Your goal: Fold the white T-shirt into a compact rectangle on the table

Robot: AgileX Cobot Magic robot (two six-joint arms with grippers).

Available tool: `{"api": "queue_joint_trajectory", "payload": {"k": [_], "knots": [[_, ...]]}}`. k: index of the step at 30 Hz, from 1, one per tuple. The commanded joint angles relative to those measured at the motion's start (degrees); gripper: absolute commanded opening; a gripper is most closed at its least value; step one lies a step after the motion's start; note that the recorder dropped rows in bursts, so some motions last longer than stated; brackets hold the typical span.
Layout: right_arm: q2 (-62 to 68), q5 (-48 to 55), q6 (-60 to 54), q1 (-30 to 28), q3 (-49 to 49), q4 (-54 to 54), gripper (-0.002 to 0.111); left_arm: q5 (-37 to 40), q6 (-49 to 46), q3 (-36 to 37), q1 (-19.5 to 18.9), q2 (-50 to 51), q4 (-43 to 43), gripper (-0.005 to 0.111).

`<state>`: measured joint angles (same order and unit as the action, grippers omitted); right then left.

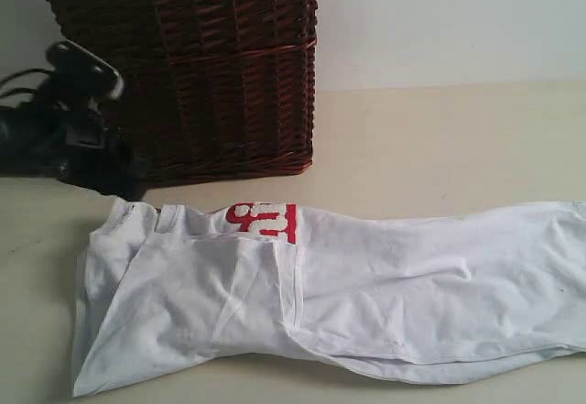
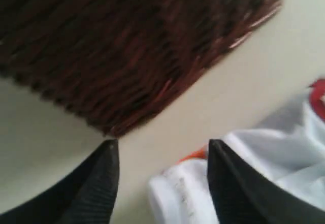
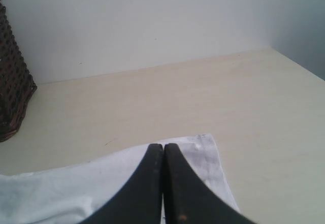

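Note:
The white T-shirt (image 1: 366, 285) lies folded lengthwise as a long strip across the table (image 1: 439, 138), its red print (image 1: 264, 219) showing at the far edge. My left gripper (image 1: 126, 180) hovers at the shirt's collar end, just in front of the basket. In the left wrist view that gripper (image 2: 163, 142) is open, with the collar of the shirt (image 2: 284, 153) and its orange tag (image 2: 195, 155) lying beneath the gap. My right gripper (image 3: 163, 145) is shut above the shirt's hem corner (image 3: 208, 158). No cloth shows between its jaws, and it is out of the exterior view.
A dark red-brown wicker basket (image 1: 211, 65) stands at the back left, close behind the collar end and the left arm. A pale wall runs along the table's far edge. Bare table (image 3: 203, 97) stretches beyond the hem.

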<state>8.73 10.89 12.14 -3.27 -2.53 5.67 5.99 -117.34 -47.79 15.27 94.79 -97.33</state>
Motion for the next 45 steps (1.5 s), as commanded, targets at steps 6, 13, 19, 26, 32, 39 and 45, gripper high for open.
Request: {"api": "queue_joint_trajectory", "payload": {"k": [6,13,19,26,32,39,45], "knots": [[-0.3,-0.3,0.0,-0.5,0.1,-0.1,0.000,1.0,9.7,13.3,-10.3,-2.1,-1.7,0.074],[-0.3,-0.3,0.0,-0.5,0.1,-0.1,0.000,13.6,21.1,13.9,-10.6,-2.1,-1.9,0.079],[-0.3,-0.3,0.0,-0.5,0.1,-0.1,0.000,11.7,25.1,14.2,-10.6,-0.7,-1.8,0.078],[-0.3,-0.3,0.0,-0.5,0.1,-0.1,0.000,15.0,22.7,14.2,-9.2,3.1,-0.6,0.078],[-0.3,-0.3,0.0,-0.5,0.1,-0.1,0.000,15.0,22.5,14.2,-9.2,4.5,-0.9,0.078],[-0.3,-0.3,0.0,-0.5,0.1,-0.1,0.000,15.0,20.3,14.1,-5.2,8.2,-1.4,0.075],[-0.3,-0.3,0.0,-0.5,0.1,-0.1,0.000,12.0,19.7,12.5,0.8,8.7,-2.6,0.015]]}}
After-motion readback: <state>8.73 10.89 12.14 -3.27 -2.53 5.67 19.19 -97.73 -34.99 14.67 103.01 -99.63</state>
